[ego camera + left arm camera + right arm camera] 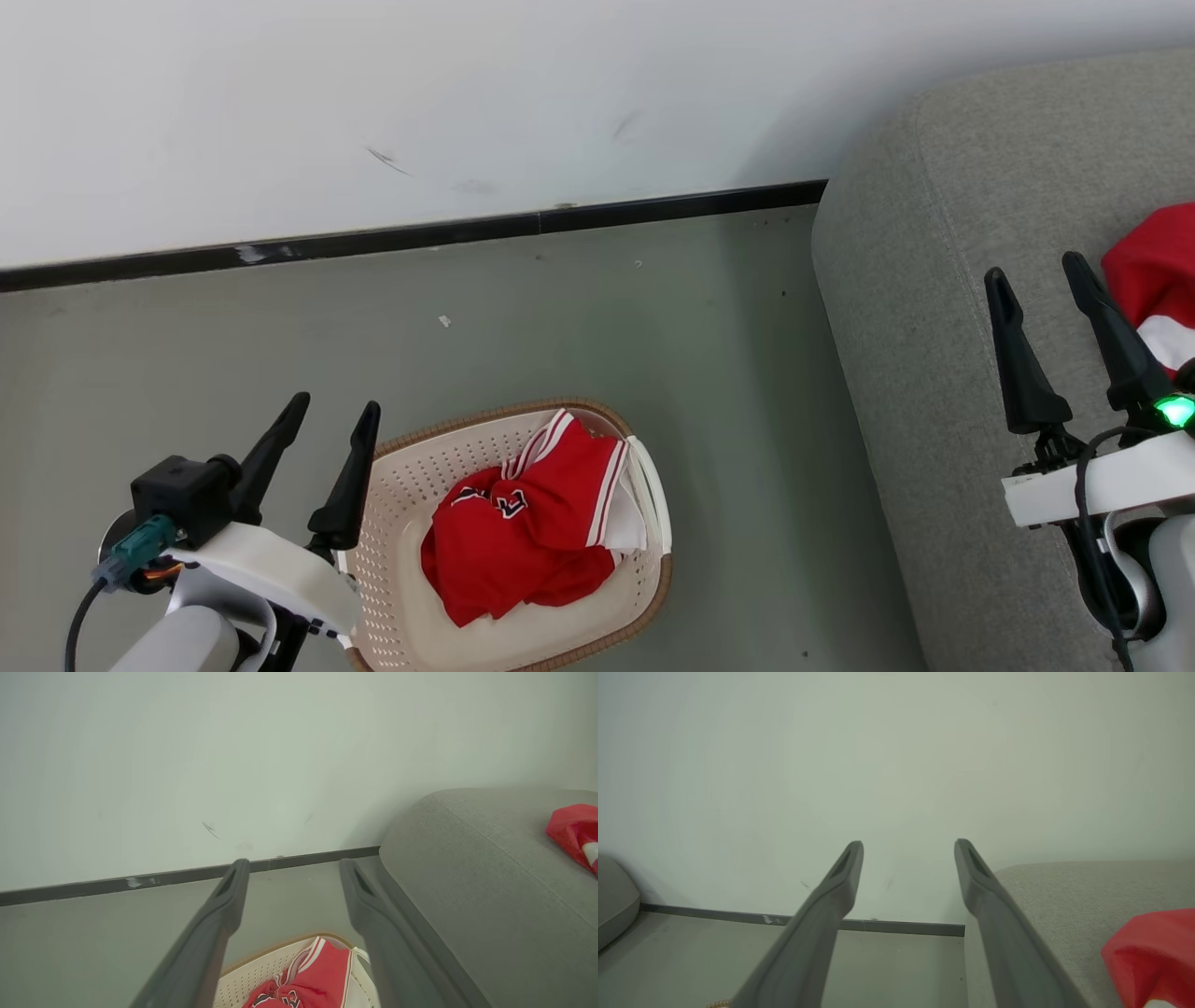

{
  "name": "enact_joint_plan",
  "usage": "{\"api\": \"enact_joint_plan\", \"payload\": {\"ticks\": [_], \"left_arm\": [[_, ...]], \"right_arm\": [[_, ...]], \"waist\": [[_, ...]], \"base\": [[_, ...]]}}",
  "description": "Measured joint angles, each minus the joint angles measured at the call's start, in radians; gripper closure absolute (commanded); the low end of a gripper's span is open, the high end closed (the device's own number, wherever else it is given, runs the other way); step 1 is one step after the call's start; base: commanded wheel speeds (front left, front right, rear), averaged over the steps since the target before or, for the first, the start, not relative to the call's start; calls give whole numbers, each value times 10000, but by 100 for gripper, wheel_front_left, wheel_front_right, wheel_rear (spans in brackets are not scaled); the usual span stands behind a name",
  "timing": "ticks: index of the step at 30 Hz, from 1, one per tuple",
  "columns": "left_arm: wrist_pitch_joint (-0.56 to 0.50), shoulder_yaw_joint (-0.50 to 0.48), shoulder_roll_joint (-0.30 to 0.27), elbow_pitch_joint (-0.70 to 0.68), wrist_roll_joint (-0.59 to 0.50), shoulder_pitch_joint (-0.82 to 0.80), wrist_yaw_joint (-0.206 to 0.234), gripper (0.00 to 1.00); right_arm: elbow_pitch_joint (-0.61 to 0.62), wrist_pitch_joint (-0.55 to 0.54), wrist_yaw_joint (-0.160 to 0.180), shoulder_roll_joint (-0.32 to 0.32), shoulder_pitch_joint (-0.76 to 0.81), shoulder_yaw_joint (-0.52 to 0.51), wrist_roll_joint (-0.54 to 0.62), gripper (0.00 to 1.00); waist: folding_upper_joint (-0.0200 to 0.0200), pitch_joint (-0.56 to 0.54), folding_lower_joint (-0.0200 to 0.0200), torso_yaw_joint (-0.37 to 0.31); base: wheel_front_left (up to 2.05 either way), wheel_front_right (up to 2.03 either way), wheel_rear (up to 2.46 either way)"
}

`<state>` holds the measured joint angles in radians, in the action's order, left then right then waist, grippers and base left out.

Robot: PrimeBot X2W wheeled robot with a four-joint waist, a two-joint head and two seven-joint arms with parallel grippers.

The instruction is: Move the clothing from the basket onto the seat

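Head view: left gripper (336, 403) at lower left, fingers spread apart, nothing between them, hovering just beside the basket (403, 485) on its left side. The basket sits on the grey floor (560, 327), near the sofa (934, 280) but apart from it. Red jersey (523, 532) with white stripes and black-and-white lettering lies crumpled inside the basket. Right gripper (1034, 266) is over the sofa, jaws wide apart and empty; a second red garment (1153, 261) with white trim lies on the sofa cushion just right of its fingers. Left wrist view: left gripper (293, 862) fingers parted, gap clear; basket (261, 970) and red jersey (322, 975) at the bottom edge between them, sofa (467, 868) on the right with the red garment (572, 826) on top. Right wrist view: right gripper (909, 843) fingers spread, holding nothing, pointing at the white wall (896, 765); sofa (1064, 891) to the right, red garment (1153, 952) on it at the lower right corner, clear of the fingers.
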<state>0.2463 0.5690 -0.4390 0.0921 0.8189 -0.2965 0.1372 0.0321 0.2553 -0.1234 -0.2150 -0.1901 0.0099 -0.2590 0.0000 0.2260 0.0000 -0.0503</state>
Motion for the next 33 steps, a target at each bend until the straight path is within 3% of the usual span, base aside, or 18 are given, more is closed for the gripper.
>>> {"api": "enact_joint_plan", "payload": {"ticks": [12,33], "left_arm": [[-614,752,226,1047,-132,-99,-472,0],[-1678,1563,945,3528,-307,-1848,-1413,0]], "right_arm": [[339,0,0,251,-423,-29,31,0],[880,0,0,602,-1196,-36,247,0]], "waist": [[0,995,0,-227],[0,2858,0,-766]], "base": [[0,0,0],[0,0,0]]}}
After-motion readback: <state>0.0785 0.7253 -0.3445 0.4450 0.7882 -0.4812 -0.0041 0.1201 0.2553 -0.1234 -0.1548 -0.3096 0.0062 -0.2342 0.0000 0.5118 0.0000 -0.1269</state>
